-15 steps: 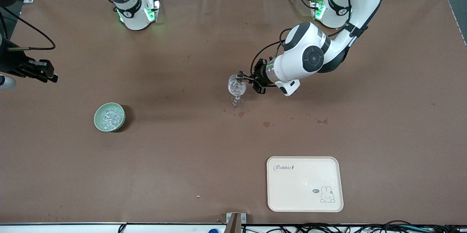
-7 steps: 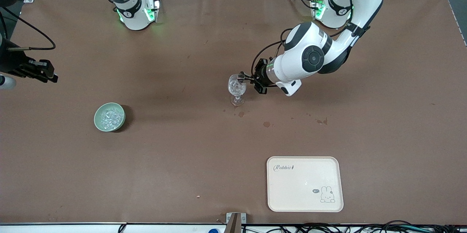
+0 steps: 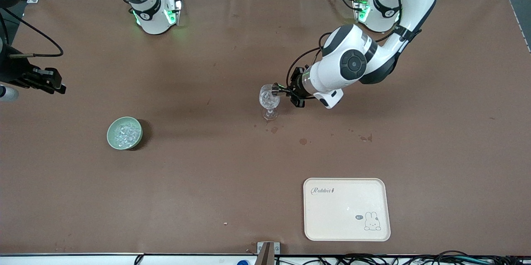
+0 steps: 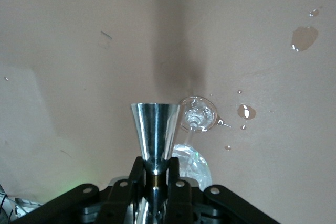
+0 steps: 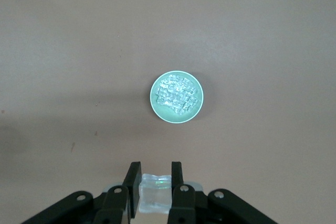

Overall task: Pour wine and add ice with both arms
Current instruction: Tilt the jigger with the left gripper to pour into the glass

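My left gripper point(image 3: 283, 90) is shut on the waist of the small silvery jigger point(image 3: 276, 88), which lies tipped on its side at the rim of the clear stemmed glass point(image 3: 269, 100) in the table's middle. No pouring liquid shows. In the left wrist view the jigger point(image 4: 155, 129) juts from the gripper point(image 4: 156, 163) over the glass's foot point(image 4: 198, 114); the glass holds glittering chunks. My right gripper point(image 5: 156, 169) is shut on one clear ice cube point(image 5: 155, 192), high over the table beside the pale-green bowl point(image 5: 157, 109) of ice point(image 5: 177, 95). It shows in the front view point(image 3: 56, 86).
The bowl point(image 3: 111, 138) with its ice heap point(image 3: 124, 132) sits toward the right arm's end. A cream rabbit tray point(image 3: 346, 209) lies near the front edge toward the left arm's end. Wet spots point(image 3: 303, 141) mark the cloth just nearer than the glass.
My left arm's forearm has rolled and shifted slightly, with the jigger staying at the glass's rim. The right arm has not moved.
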Tool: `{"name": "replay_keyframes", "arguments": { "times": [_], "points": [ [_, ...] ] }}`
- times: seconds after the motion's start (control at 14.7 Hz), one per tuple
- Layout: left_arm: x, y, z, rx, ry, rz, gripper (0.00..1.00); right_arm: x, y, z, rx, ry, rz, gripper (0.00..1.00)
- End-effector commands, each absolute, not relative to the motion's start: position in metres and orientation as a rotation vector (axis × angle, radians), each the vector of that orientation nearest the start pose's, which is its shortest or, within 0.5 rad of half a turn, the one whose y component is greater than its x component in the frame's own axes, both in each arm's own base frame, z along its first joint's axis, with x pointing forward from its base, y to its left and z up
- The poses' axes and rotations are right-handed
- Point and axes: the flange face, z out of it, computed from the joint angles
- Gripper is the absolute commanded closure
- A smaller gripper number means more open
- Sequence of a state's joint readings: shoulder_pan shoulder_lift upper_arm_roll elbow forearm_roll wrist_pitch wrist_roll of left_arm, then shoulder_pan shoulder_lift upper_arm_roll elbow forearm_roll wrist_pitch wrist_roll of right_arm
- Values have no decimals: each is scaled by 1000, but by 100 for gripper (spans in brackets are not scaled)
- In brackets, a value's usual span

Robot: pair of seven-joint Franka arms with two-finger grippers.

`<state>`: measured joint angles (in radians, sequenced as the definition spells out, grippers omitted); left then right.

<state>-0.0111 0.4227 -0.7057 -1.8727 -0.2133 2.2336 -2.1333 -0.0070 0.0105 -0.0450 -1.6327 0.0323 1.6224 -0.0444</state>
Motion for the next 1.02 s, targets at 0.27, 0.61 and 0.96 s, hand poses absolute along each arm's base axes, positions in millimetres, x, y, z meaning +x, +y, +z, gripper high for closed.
{"name": "replay_keyframes", "arguments": {
  "times": [0.27, 0.61, 0.96],
  "points": [
    [491, -400, 349, 2085, 2184, -588, 100, 554, -22, 596, -3114, 29, 25, 94],
    [503, -401, 347, 2090, 2148, -628, 100, 554, -21, 595, -3116, 24, 25, 94],
    [502, -405, 352, 2107, 2020, -763, 100, 554, -18, 595, -3114, 27, 25, 94]
  ]
}}
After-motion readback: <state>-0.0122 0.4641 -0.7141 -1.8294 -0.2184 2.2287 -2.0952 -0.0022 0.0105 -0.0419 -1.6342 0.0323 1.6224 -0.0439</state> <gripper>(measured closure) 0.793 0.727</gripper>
